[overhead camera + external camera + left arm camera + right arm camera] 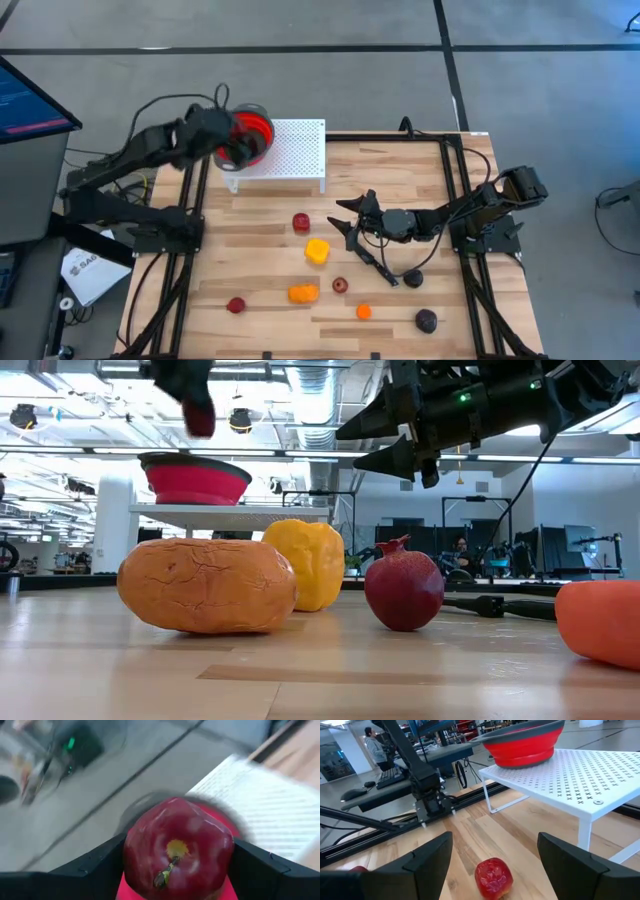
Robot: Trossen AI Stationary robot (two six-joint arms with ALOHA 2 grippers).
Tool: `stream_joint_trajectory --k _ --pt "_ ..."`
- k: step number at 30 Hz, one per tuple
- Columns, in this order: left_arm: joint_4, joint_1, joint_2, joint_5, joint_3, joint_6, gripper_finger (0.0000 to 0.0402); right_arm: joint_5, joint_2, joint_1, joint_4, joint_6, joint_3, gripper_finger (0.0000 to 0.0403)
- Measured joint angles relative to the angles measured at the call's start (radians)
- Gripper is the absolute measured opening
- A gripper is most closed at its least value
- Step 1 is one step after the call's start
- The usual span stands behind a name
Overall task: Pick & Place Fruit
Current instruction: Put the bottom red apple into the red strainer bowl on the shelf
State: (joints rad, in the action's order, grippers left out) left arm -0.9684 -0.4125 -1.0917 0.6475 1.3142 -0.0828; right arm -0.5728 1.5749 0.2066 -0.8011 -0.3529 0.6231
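One wooden desk [400, 200] carries the work. One white perforated rack [290, 150] stands at its far left part, and one red colander with a grey rim [255, 130] sits on the rack's left end.

Two arms are present. The left end effector [177, 870] hangs over the colander, clenched on one dark red apple [177, 847], gripped on both sides with its stem end facing the wrist camera. The right end effector [350, 225] is over the middle of the desk, fingers spread and holding nothing; the right wrist view shows a red strawberry-like piece [493, 877] on the desk between and beyond its fingers.

One slim black-handled knife [372, 268] lies on the desk just beside the right end effector.

Fruit on the desk, counted in the high view: eight pieces.
- One yellow pepper [317, 251], centre.
- One orange cracked-skin piece [303, 293], nearer the front edge.
- One dark purple piece [426, 320], front right.
- One dark piece [413, 279], right of the knife.
- One red piece [301, 222], the strawberry-like one.
- One dark red pomegranate [339, 285].
- One red piece [236, 305], front left.
- One small orange piece [364, 312].

With the held apple, nine fruit in view.
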Motion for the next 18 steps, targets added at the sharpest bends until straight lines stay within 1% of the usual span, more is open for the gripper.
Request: stream_joint_trajectory --k 4,6,8,13,15,18 --pt "-0.001 -0.178 -0.051 -0.160 -0.011 0.006 0.0291 0.000 0.000 0.003 0.000 0.001 0.000 0.0286" --pt "0.005 -0.238 -0.072 -0.193 -0.017 0.017 0.0290 0.000 0.000 0.003 0.000 0.001 0.000 0.0286" --pt "0.005 -0.279 -0.098 -0.194 -0.022 0.019 0.0290 0.000 0.000 0.003 0.000 0.003 0.000 0.0286" --pt "0.007 -0.332 -0.142 -0.218 -0.026 0.020 0.0295 0.000 0.000 0.003 0.000 0.004 0.000 0.0286" --pt "0.008 -0.336 -0.157 -0.240 -0.026 0.020 0.0302 0.000 0.000 0.003 0.001 0.004 0.000 0.0286" --pt "0.011 -0.336 -0.174 -0.247 -0.026 0.020 0.0314 0.000 0.000 0.003 0.001 0.004 0.000 0.0286"
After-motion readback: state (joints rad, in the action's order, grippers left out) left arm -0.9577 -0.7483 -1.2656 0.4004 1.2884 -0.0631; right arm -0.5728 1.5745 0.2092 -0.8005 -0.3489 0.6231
